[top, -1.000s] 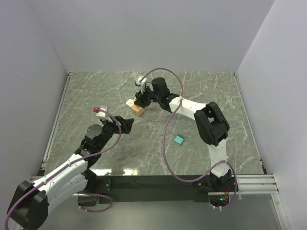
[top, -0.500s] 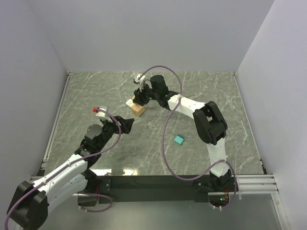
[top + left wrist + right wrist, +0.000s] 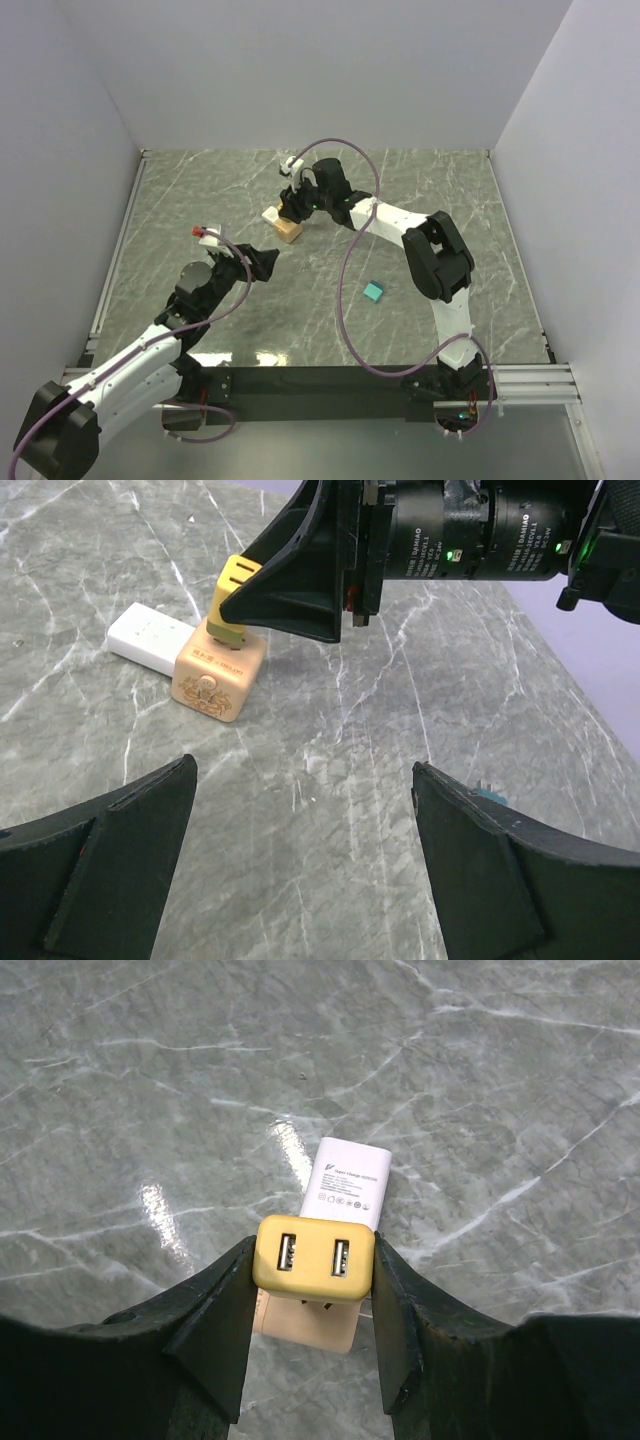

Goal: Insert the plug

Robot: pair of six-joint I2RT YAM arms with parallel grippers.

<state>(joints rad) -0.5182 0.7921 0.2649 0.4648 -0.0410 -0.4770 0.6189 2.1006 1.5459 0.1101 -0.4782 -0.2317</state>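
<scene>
One yellow two-port USB plug (image 3: 313, 1258), pinched at its sides by the right gripper (image 3: 290, 208). It stands tilted on the top face of the beige socket cube (image 3: 215, 675), with a sliver of prong showing between them.

Progress, judged: pickup and alignment done; pressing fully home and release not yet done.

- White charger (image 3: 148, 640): touching one side of the cube.
- Left gripper (image 3: 302, 770): jaws spread wide, empty, near the cube.
- Teal block (image 3: 373, 291): well apart from the cube.
</scene>
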